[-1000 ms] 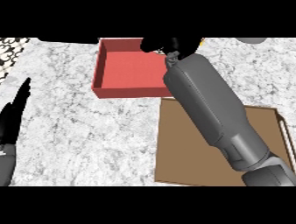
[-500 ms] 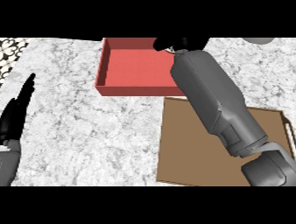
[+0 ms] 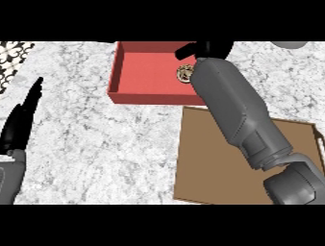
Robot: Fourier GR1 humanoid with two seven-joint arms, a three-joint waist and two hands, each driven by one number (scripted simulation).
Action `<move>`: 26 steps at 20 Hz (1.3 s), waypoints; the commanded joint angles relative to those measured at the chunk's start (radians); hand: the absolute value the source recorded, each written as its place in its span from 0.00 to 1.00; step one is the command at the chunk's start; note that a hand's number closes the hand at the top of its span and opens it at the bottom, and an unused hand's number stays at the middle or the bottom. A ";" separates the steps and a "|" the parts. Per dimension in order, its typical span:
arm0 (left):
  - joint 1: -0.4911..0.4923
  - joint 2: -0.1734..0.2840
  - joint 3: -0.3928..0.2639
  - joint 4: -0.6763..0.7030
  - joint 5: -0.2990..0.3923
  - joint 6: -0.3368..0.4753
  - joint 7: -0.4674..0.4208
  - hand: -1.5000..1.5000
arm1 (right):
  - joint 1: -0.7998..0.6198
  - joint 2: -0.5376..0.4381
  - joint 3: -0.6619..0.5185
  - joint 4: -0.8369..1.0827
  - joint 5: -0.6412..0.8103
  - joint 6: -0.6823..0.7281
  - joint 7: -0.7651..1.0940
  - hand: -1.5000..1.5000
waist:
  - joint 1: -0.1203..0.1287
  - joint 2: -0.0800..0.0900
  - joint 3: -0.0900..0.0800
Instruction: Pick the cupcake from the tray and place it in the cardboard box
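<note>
Inside red box (image 3: pixel 140 81), near its right wall: cupcake (image 3: pixel 186 73), resting on floor, partly hidden by right forearm. Right hand (image 3: pixel 206 47) above it; fingers' state: cannot tell. Left hand (image 3: pixel 21 120) released, resting at left edge. Cupcake prob. light, soft, crushable; grip at base/sides. Brown tray (image 3: pixel 215 158) on bench (image 3: pixel 80 139): no visible contents.

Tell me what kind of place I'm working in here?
Likely a kitchen: a marble-look counter, a patterned tile strip at its left edge, and a cupcake lying in a red box beside a brown tray.
</note>
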 commanded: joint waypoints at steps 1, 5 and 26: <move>-0.017 -0.016 0.000 0.000 0.011 0.000 0.006 0.50 | -0.013 -0.001 -0.025 0.019 -0.010 -0.100 -0.077 0.00 | -0.001 0.000 0.000; 0.034 0.019 0.018 0.001 0.005 -0.007 -0.023 0.50 | 0.009 -0.009 -0.031 0.000 0.002 -0.249 -0.151 0.00 | -0.015 -0.012 0.000; 0.135 0.035 0.095 -0.017 0.019 0.017 -0.012 0.50 | 0.485 0.005 0.095 -0.543 -0.201 -0.319 -0.281 0.00 | -0.149 -0.069 -0.001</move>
